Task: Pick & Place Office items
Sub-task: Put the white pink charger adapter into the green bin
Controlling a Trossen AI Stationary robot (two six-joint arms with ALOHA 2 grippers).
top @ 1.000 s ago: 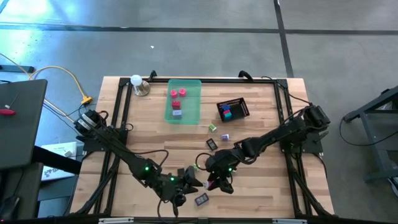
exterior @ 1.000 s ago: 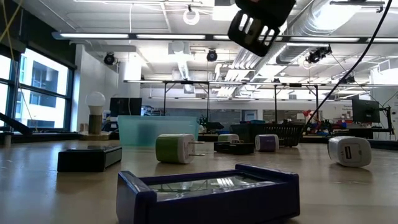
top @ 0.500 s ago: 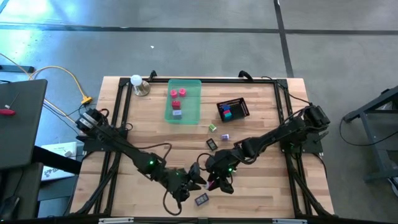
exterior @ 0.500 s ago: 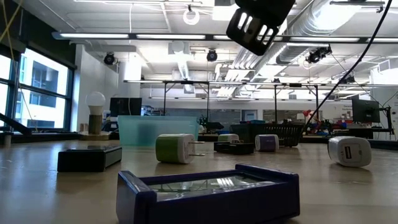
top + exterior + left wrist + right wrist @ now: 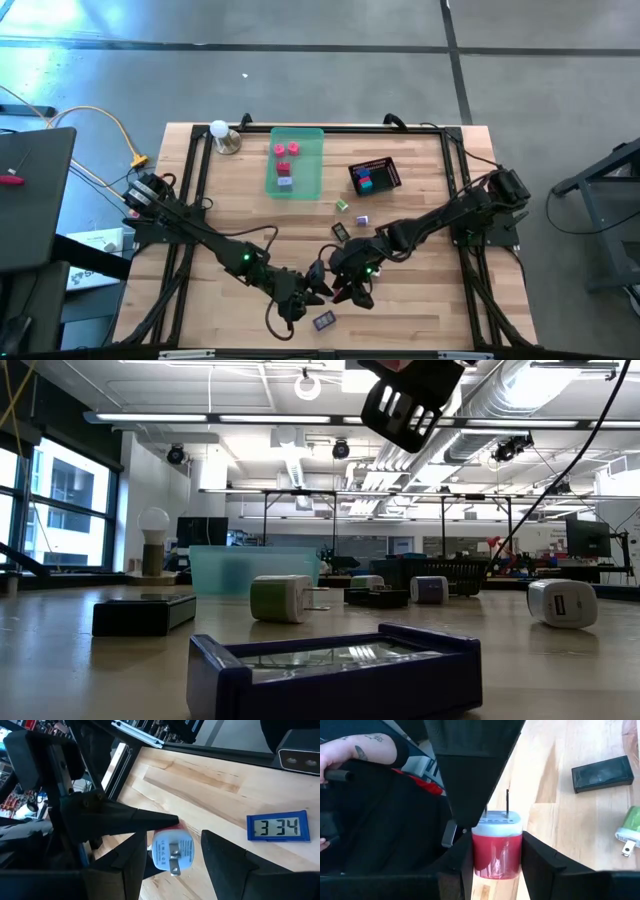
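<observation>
**Handover of a plug adapter near the lower centre**

The right gripper [image 5: 495, 855] pinches a red-and-white plug adapter [image 5: 497, 847] above the tabletop [image 5: 420, 290]. The left gripper [image 5: 172, 855] sits spread around its pronged end. Judged best: close squarely before the right lets go. In the high view the arms hide the adapter.

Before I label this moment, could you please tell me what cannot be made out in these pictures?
- High view: the red-and-white plug adapter is hidden where the left gripper and the right gripper meet.
- High view: the pieces in the black mesh basket are too small to identify.
- Low view: the dark arm part is cut off by the top edge, so I cannot tell which arm it belongs to.
</observation>
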